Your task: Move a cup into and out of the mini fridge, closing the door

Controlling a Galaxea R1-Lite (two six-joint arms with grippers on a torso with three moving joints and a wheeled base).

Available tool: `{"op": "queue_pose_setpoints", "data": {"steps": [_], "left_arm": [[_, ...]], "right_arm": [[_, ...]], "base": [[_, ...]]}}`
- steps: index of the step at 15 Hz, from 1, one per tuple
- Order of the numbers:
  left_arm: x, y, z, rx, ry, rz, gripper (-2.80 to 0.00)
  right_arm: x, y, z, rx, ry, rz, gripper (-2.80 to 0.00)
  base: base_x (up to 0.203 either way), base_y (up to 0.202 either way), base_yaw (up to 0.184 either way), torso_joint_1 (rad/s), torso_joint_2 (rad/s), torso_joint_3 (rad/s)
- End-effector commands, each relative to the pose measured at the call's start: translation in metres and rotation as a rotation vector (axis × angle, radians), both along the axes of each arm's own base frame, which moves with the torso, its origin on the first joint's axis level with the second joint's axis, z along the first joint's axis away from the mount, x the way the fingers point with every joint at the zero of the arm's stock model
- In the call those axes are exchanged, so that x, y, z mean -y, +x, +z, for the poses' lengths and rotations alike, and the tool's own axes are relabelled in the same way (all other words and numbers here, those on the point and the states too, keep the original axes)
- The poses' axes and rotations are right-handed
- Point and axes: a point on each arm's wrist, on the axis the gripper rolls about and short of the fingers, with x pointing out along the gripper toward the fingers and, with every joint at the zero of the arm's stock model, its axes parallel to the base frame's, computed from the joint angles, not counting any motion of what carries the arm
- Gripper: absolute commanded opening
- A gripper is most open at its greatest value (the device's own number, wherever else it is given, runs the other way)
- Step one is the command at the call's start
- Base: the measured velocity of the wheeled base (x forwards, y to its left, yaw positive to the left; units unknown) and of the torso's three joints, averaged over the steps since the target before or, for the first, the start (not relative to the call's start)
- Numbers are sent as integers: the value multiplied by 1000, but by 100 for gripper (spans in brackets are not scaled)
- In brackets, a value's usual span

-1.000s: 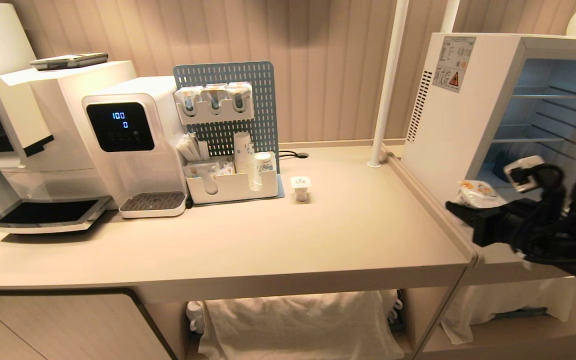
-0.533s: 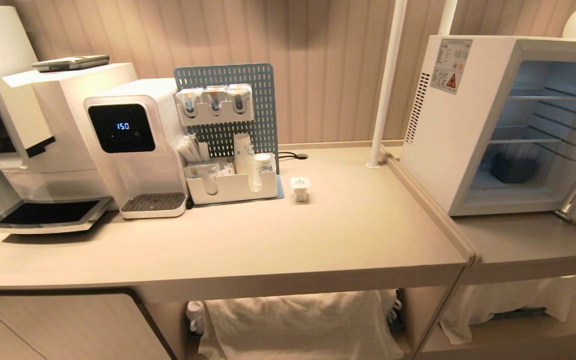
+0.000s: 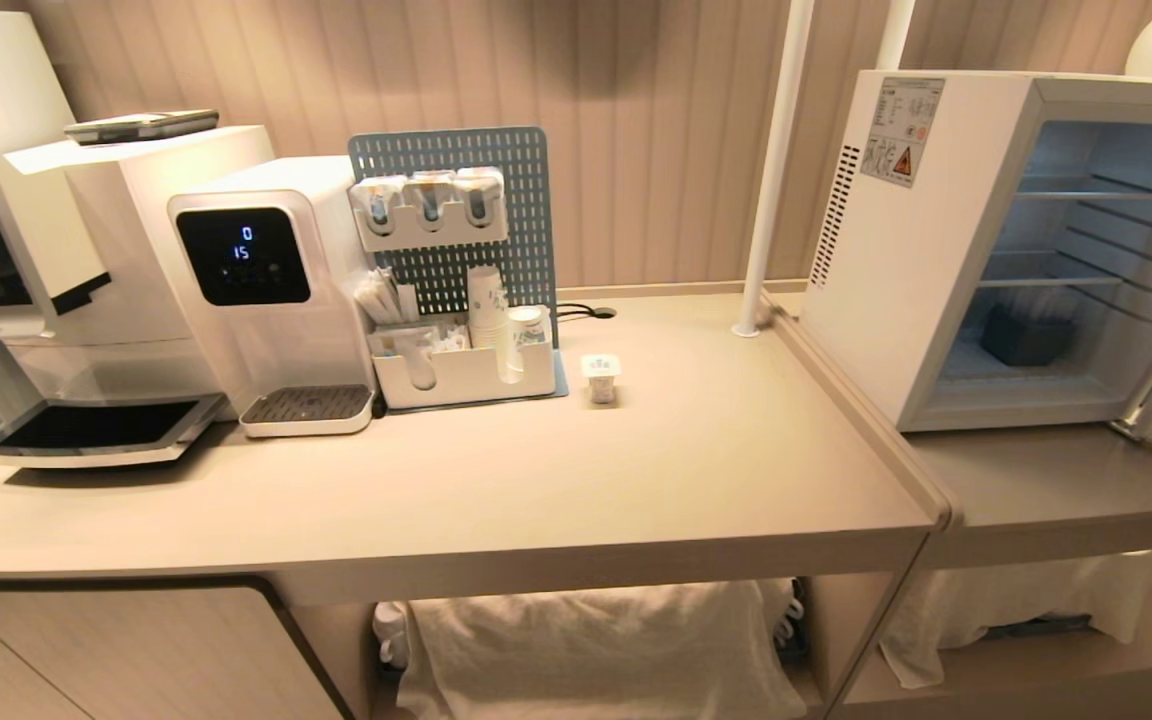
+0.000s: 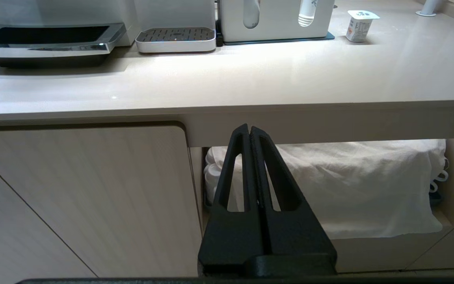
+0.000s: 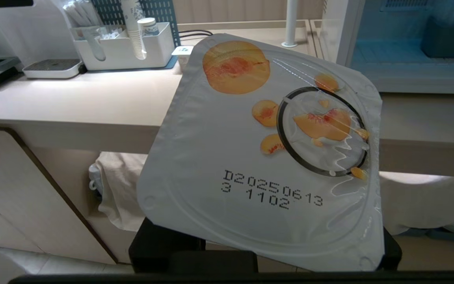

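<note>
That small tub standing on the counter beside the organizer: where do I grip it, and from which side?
Grip the tub across its white body, just under the lid, coming level from the counter's front edge. It stands upright, its lid overhangs the narrower body, and the organizer stands close on its left.

The left gripper is matte black plastic: two long tapering fingers, each a triangular frame with an elongated cut-out through its middle, rising from a broad black block. A finely ribbed pad strip runs along each inner edge. Of the right gripper only squared matte black corners and a flat black housing edge show.
</note>
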Motion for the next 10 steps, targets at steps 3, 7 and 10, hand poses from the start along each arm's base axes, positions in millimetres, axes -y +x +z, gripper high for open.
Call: {"op": "queue_pose_setpoints", "data": {"steps": [3,7,10], "left_arm": [[0,0,0,1,-1,0,-280],[0,0,0,0,-1,-1,-280],[0,0,0,-1,-1,0,-280]], "right_arm": [[3,22,-71,20,-31,-120,-280],[5,26,-83,-24,-60,-203,-280],[5,26,-83,-29,-63,-204,-280]], "base": [[0,0,0,0,0,0],[0,0,0,0,0,0],[0,0,0,0,0,0]]}}
